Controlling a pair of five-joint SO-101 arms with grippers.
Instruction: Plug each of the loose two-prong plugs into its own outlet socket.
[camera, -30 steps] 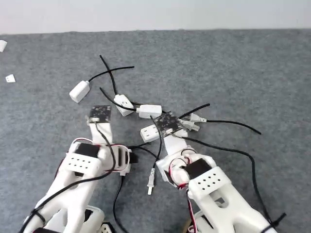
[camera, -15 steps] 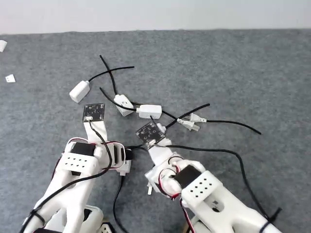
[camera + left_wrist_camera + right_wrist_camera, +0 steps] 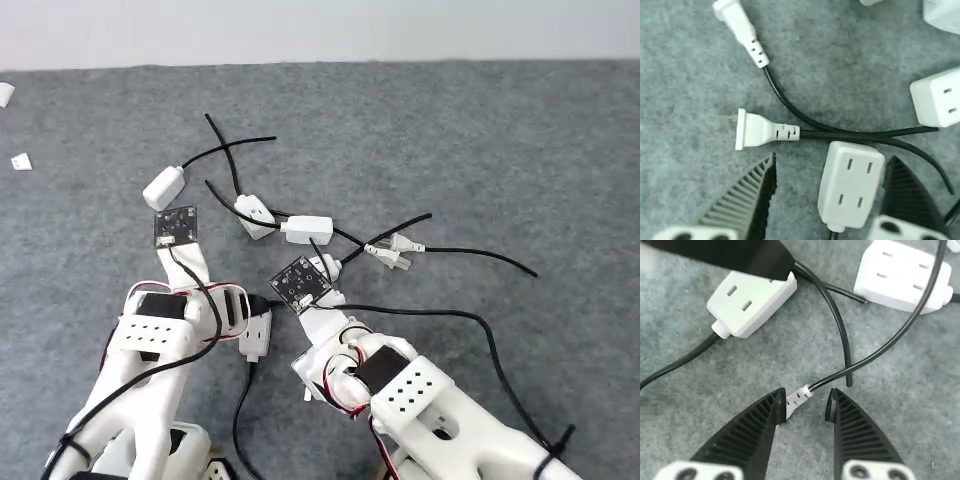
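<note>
R gripper [image 3: 806,394]: released, jaws astride two-prong plug [image 3: 796,399]; advise centring on body before clenching. L gripper [image 3: 832,161]: released, astride outlet socket [image 3: 849,182]; should steady it.

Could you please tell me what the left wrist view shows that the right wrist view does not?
The left wrist view adds the near plug, lying flat and unplugged beside the open left gripper, and the far plug beyond it. The right wrist view adds the open right gripper with a third plug between its fingers. Both apparently share the socket block that lies between the left gripper's fingers.
</note>
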